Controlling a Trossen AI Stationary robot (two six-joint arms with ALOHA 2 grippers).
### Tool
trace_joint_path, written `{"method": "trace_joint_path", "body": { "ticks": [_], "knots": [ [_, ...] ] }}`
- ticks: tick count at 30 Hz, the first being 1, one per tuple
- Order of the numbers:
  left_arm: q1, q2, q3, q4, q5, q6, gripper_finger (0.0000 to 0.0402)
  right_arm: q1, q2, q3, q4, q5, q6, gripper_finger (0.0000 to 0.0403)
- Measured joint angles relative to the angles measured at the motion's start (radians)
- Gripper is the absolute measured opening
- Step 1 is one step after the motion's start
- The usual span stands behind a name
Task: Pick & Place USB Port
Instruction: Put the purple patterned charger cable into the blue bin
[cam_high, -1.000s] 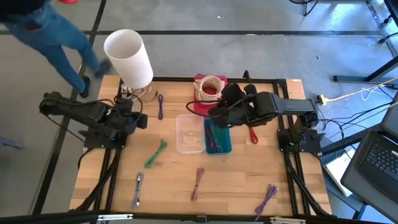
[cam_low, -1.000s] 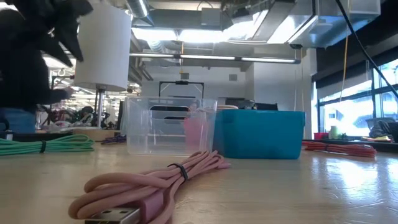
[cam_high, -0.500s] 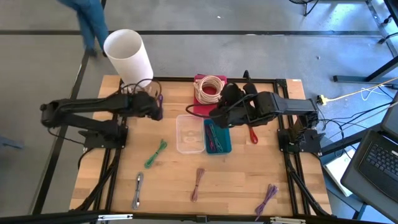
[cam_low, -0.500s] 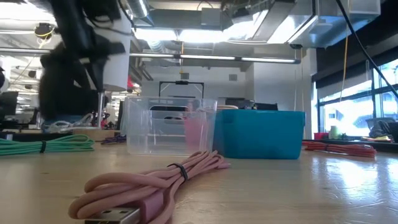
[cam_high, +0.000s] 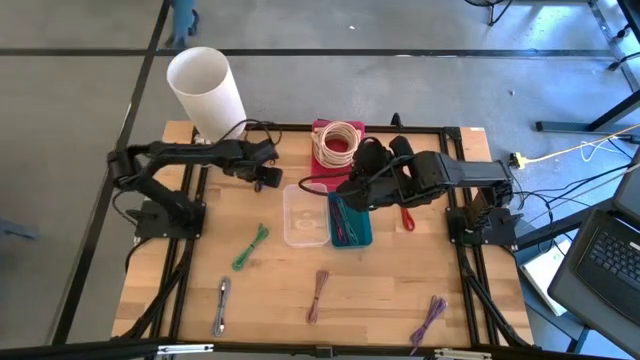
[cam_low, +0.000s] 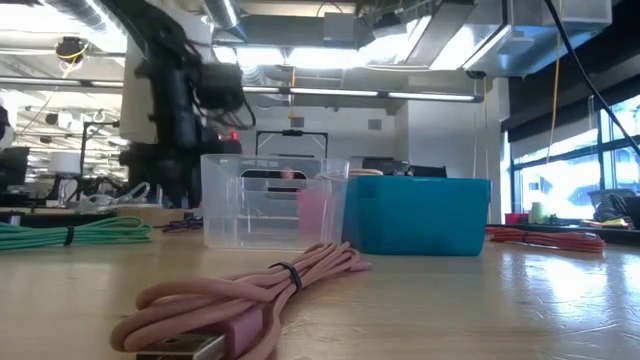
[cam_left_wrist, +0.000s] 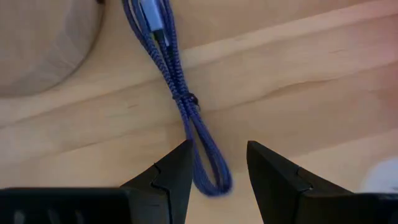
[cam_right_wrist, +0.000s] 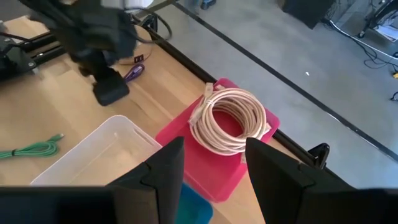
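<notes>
1. A white lamp shade (cam_high: 207, 92) stands over the bench's (cam_high: 380, 290) far left corner; the low view shows it as a pale upright shape (cam_low: 138, 100), partly hidden.
2. A round wooden base (cam_left_wrist: 43, 43) rests on the bench.
3. A pink tray (cam_high: 322, 172) sits at the middle of the far edge, with one corner past the rim (cam_right_wrist: 186, 134).
4. A cream cable coil (cam_high: 339, 142) lies on the tray, wound in a neat ring (cam_right_wrist: 227, 121).
5. An open laptop (cam_high: 610, 255) sits off the bench to the right.
6. A yellow cord (cam_high: 570, 152) trails across the floor nearby.
7. A person's leg (cam_high: 182, 15) shows on the floor beyond the lamp.
8. Strip lights (cam_low: 400, 97) hang in the room behind.
</notes>
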Motion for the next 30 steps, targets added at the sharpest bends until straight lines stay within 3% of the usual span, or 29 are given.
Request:
{"method": "trace_joint_path", "body": {
  "ticks": [7,13,19,30],
  "knots": [
    [0.028,0.155,0.006,0.011,0.018,0.041,0.0143,0.020,0.000,0.000,0.000,0.000,0.000,0.0175],
    [0.028,0.186,0.008,0.040,0.036,0.138,0.0128,0.020,0.000,0.000,0.000,0.001,-0.001,0.0175],
    [0.025,0.147,0.001,0.056,0.044,0.202,0.0020,0.020,0.000,0.000,0.000,0.008,-0.009,0.0175],
    [-0.049,-0.040,-0.003,0.017,0.040,0.187,0.0008,0.020,0.000,0.000,0.000,0.008,-0.023,0.0174]
  ]
}}
